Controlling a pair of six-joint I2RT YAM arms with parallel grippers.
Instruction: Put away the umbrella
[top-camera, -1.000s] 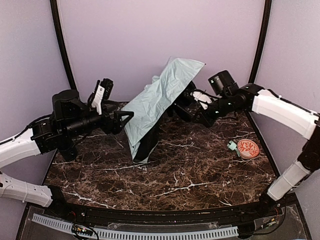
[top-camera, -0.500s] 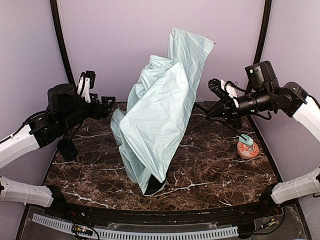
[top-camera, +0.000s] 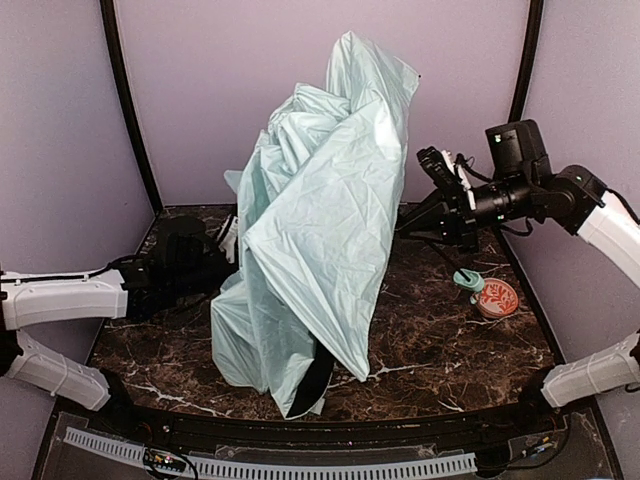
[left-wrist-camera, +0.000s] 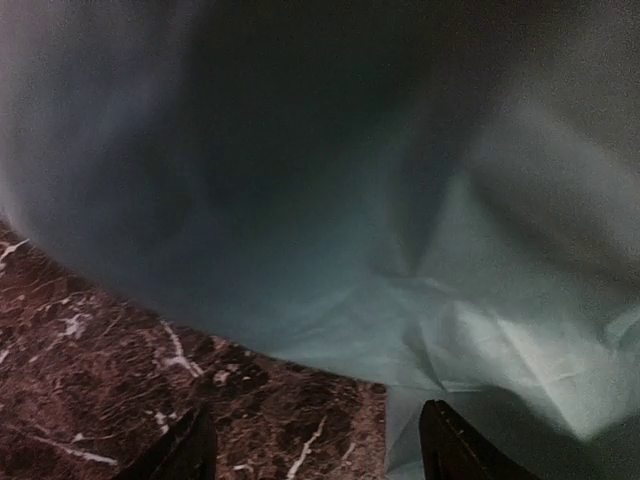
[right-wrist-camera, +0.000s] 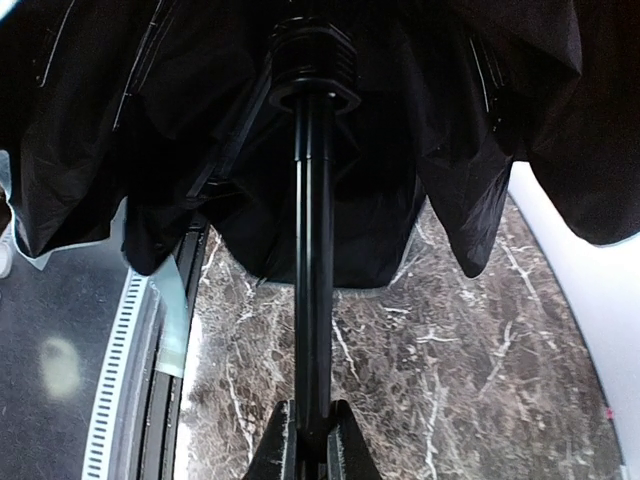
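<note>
Right gripper (right-wrist-camera: 310, 445) has its jaws clamped on the black shaft (right-wrist-camera: 313, 250) of the umbrella (top-camera: 310, 250). Left gripper (left-wrist-camera: 312, 452) has its jaws apart, holding nothing, close to the mint fabric over the tabletop (left-wrist-camera: 110, 390).

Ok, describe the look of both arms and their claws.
Both arms share one build: the left arm and right arm have smooth white shells on the long links and black, rounded joint housings. Thin black cables loop near the wrists. The right arm carries a boxy black camera. The left claw and right claw show dark, blunt fingers.
</note>
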